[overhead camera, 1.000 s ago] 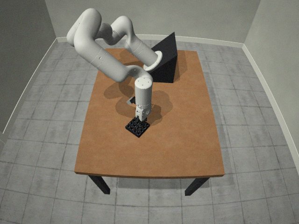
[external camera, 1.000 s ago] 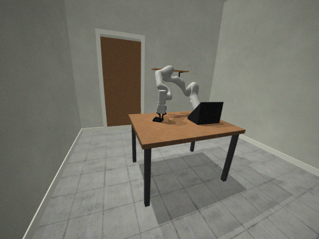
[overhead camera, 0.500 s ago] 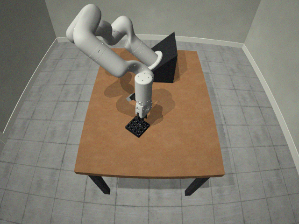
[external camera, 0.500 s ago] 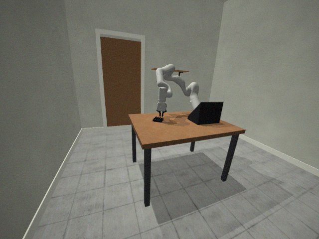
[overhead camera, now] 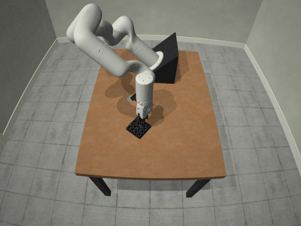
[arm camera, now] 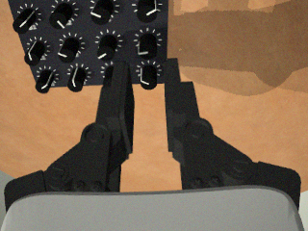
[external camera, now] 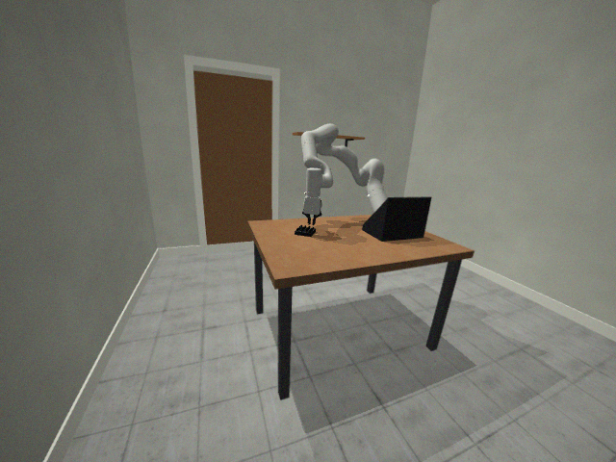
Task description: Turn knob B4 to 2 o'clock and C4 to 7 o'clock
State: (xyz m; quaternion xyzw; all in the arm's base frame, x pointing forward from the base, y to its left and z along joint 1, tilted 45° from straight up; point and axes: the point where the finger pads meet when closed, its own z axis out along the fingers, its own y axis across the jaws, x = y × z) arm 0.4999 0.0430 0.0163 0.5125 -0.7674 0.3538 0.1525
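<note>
The knob box point(overhead camera: 130, 129) point(external camera: 304, 233) point(arm camera: 92, 64) is a dark, square-looking slab set with black knobs, each lined in white, their marks pale. In the top view it sits askew on the table point(overhead camera: 150, 155) point(external camera: 338, 253) point(arm camera: 149, 168), one corner toward the near edge; with sides looking about equal, I can't pick a long axis. Wood surrounds the box, and every table edge is well apart from it. The claw point(overhead camera: 141, 120) point(external camera: 311, 223) point(arm camera: 147, 80) points down above the box, its fingers slightly apart with nothing between them.

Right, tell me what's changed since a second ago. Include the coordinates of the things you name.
The hand point(overhead camera: 142, 121) point(external camera: 311, 223) point(arm camera: 147, 80) has risen from close over the knob box point(overhead camera: 137, 128) point(external camera: 304, 231) point(arm camera: 89, 35), with the arm lifting along. Its fingers now stand apart with nothing between them; whether they let go of a knob, the earlier views are too small to tell. The box stayed where it was on the table point(overhead camera: 155, 155) point(external camera: 347, 253).
</note>
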